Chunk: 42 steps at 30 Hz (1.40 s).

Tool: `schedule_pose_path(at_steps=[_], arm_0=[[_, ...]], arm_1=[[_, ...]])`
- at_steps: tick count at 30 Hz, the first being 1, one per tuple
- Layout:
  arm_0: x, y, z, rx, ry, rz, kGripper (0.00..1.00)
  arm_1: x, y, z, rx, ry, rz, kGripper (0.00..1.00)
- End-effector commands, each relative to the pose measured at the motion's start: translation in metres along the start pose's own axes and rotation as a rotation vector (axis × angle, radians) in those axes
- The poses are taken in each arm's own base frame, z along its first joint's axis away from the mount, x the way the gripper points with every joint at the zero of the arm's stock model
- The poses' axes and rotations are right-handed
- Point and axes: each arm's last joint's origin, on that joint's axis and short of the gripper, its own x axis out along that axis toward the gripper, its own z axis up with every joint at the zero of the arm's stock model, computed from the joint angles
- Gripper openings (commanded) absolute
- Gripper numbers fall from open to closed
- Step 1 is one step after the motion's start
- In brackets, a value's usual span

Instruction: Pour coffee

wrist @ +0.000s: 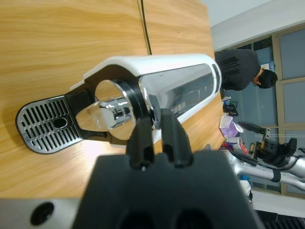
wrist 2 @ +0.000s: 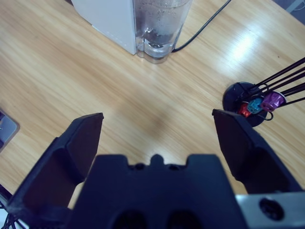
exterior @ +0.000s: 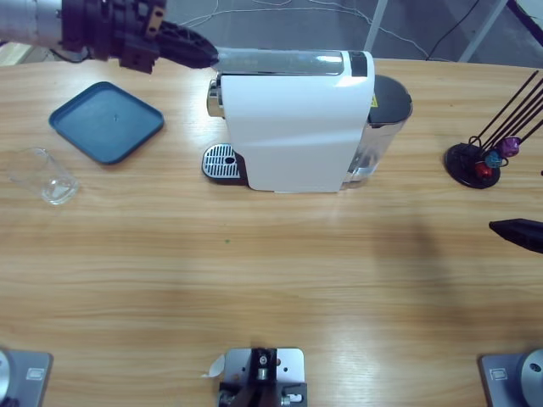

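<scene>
The coffee machine (exterior: 293,123) is standing mid-tabletop (exterior: 271,280), its drip tray (exterior: 222,161) bare; the glass (exterior: 47,176) is standing well apart, beside a blue tray (exterior: 106,121). The left gripper (exterior: 199,52), fingers (wrist: 143,140) closed, is touching the machine's lever (exterior: 280,59). Brewing now would likely spill coffee onto the grate. The right gripper (wrist 2: 157,129) is hovering open near the capsule stand (exterior: 475,165). A person (wrist: 240,69) is standing by windows.

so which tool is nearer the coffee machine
Left. The left tool sits at the front top end of the coffee machine, jaws close together by its silver lever. The right tool is off toward the table's right side, below the capsule rack, jaws wide open.
</scene>
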Motion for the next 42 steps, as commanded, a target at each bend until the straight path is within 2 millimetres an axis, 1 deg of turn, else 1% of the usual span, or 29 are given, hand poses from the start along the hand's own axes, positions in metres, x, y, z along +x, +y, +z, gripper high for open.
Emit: schedule_pose_path(at_steps=[1, 4, 5, 6, 7, 8, 9, 10, 11, 13, 14, 15, 16, 19, 20, 21, 22, 24, 27, 29, 31, 35, 37, 39, 42], arm_0=[[-0.029, -0.074, 0.022, 0.155, -0.093, -0.190, 0.000], [-0.035, -0.095, 0.028, 0.192, -0.116, -0.234, 0.000], [-0.036, -0.101, 0.029, 0.211, -0.122, -0.248, 0.022], [-0.037, -0.108, 0.029, 0.237, -0.135, -0.254, 0.363], [-0.037, -0.115, 0.028, 0.304, -0.157, -0.254, 0.656], [-0.036, -0.122, 0.024, 0.441, -0.191, -0.233, 0.851], [-0.033, -0.126, 0.018, 0.589, -0.223, -0.192, 0.942], [-0.029, -0.126, 0.012, 0.679, -0.232, -0.147, 0.960], [-0.026, -0.123, 0.003, 0.760, -0.209, -0.100, 0.964], [-0.021, -0.117, -0.021, 0.930, -0.120, 0.011, 0.965], [-0.021, -0.112, -0.036, 1.028, -0.069, 0.084, 0.976], [-0.024, -0.105, -0.050, 1.131, -0.007, 0.124, 0.995], [-0.030, -0.097, -0.060, 1.172, 0.041, 0.143, 1.000], [-0.063, -0.072, -0.087, 1.169, 0.059, 0.207, 1.000], [-0.073, -0.066, -0.095, 1.165, 0.061, 0.210, 1.000], [-0.081, -0.060, -0.103, 1.159, 0.063, 0.211, 1.000], [-0.088, -0.055, -0.109, 1.158, 0.065, 0.209, 1.000], [-0.097, -0.044, -0.121, 1.138, 0.074, 0.210, 1.000], [-0.099, -0.022, -0.137, 1.065, 0.116, 0.247, 1.000], [-0.097, -0.013, -0.144, 1.050, 0.141, 0.269, 1.000], [-0.097, -0.009, -0.146, 1.029, 0.145, 0.283, 1.000], [-0.095, -0.008, -0.146, 1.016, 0.128, 0.281, 1.000], [-0.093, -0.002, -0.148, 1.000, 0.137, 0.306, 1.000], [-0.093, 0.002, -0.148, 0.984, 0.136, 0.318, 1.000], [-0.091, 0.006, -0.145, 0.963, 0.122, 0.335, 1.000]], arm_1=[[0.005, 0.002, -0.001, 0.000, 0.031, 0.010, 1.000], [0.005, 0.002, -0.001, 0.001, 0.027, 0.010, 1.000], [0.005, 0.002, -0.002, 0.000, 0.024, 0.009, 1.000], [0.005, 0.002, -0.003, 0.002, 0.016, 0.009, 0.985], [0.005, 0.002, -0.004, 0.003, 0.007, 0.008, 0.970], [0.004, 0.001, -0.005, 0.004, 0.001, 0.004, 0.955], [0.002, 0.000, -0.006, 0.004, -0.007, -0.008, 0.943], [-0.003, -0.002, -0.007, 0.011, -0.031, -0.029, 0.933], [-0.011, -0.005, -0.009, 0.032, -0.066, -0.063, 0.896], [-0.019, -0.010, -0.012, 0.051, -0.109, -0.136, 0.766], [-0.018, -0.011, -0.009, 0.050, -0.111, -0.163, 0.726], [-0.012, -0.011, -0.005, 0.053, -0.099, -0.172, 0.724], [-0.001, -0.011, -0.001, 0.057, -0.068, -0.192, 0.729], [0.022, -0.021, 0.004, 0.144, -0.019, -0.282, 0.716], [0.029, -0.026, 0.004, 0.194, -0.008, -0.304, 0.635], [0.039, -0.032, 0.003, 0.235, 0.004, -0.324, 0.499], [0.048, -0.037, -0.001, 0.259, 0.009, -0.340, 0.463], [0.066, -0.043, -0.011, 0.291, 0.027, -0.372, 0.462], [0.088, -0.047, -0.029, 0.311, 0.055, -0.396, 0.462], [0.098, -0.050, -0.035, 0.322, 0.061, -0.400, 0.462], [0.105, -0.053, -0.038, 0.335, 0.059, -0.414, 0.462], [0.110, -0.065, -0.043, 0.368, 0.046, -0.462, 0.462], [0.112, -0.070, -0.044, 0.384, 0.040, -0.470, 0.460], [0.115, -0.075, -0.044, 0.384, 0.036, -0.477, 0.334], [0.117, -0.082, -0.045, 0.401, 0.036, -0.491, 0.333]])
